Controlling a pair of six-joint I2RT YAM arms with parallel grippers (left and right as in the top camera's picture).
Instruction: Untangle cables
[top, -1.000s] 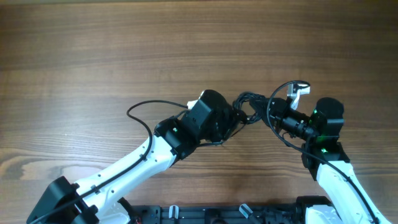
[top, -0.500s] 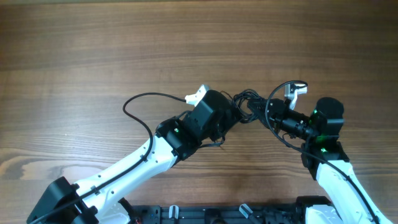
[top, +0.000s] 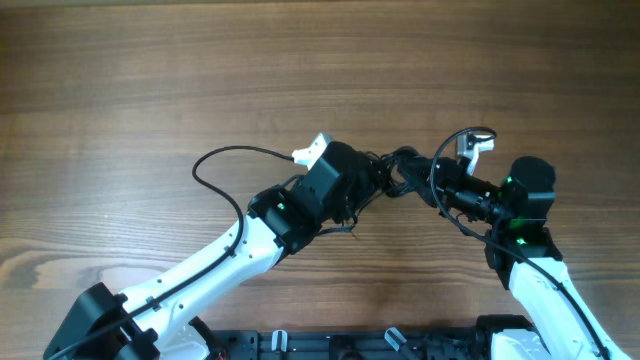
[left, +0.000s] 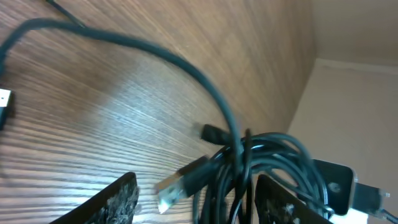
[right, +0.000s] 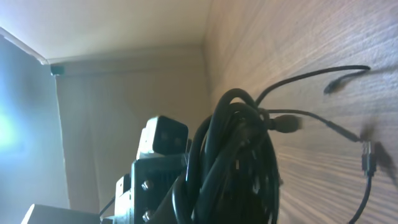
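The knot of cables (top: 400, 168) was seen right of centre in the overhead frame, over the bench (top: 150, 80). The jaws of the right gripper (top: 435, 185) were clenched on it. The jaws of the left gripper (left: 196, 202) were released, with cords lying between them. One loose cord (top: 215, 160) was looped out leftward.

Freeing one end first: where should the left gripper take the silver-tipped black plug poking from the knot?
Pinch the silver-tipped black plug across its housing behind the metal tip, from the tip side: that end juts free; the black cable knot crowds its tail.
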